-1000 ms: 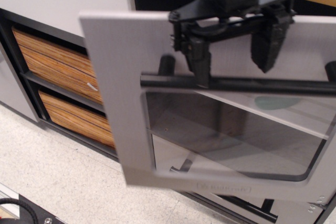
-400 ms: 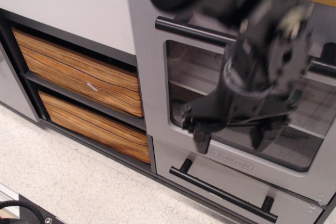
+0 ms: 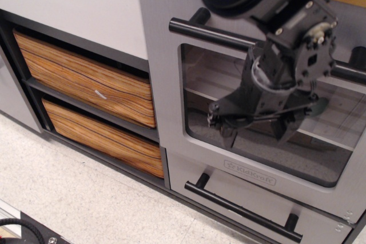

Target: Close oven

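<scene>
The oven (image 3: 162, 84) has a brushed silver-grey door that stands upright and flush with the cabinet front. Its long black bar handle (image 3: 211, 34) runs across the top of the door. Through the clear window (image 3: 203, 87) I see the grey rack and dark interior. My gripper (image 3: 257, 132) hangs in front of the window, below the handle, fingers pointing down. Its jaws are apart and hold nothing. One fingertip (image 3: 225, 134) shows left, the other right. The arm hides the middle of the handle and window.
A small grey drawer with a shorter black handle (image 3: 240, 210) sits under the oven door. Two wood-grain drawers (image 3: 86, 81) (image 3: 106, 136) stand to the left. Speckled floor (image 3: 57, 192) lies in front, with a black cable (image 3: 23, 228) at the bottom left.
The oven door swung from tilted open to upright and flush. My gripper left the handle, dropped in front of the window, then rose slightly.
</scene>
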`<state>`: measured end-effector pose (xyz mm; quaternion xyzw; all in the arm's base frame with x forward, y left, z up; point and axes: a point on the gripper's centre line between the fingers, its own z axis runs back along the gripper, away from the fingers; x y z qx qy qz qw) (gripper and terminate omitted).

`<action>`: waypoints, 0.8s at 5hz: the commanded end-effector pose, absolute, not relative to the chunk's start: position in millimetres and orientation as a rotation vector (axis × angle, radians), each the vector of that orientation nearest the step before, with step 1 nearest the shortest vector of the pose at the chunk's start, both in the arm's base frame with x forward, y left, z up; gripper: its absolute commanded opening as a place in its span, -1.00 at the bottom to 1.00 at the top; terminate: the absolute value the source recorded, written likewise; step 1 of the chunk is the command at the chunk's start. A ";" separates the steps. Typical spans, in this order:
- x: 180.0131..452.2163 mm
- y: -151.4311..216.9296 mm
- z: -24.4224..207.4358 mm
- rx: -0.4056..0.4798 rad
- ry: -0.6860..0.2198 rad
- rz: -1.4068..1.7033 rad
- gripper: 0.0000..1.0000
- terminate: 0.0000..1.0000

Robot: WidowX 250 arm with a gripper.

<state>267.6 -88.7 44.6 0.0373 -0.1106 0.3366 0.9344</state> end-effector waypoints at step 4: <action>289.8 -77.0 66.0 0.053 -0.247 0.705 1.00 1.00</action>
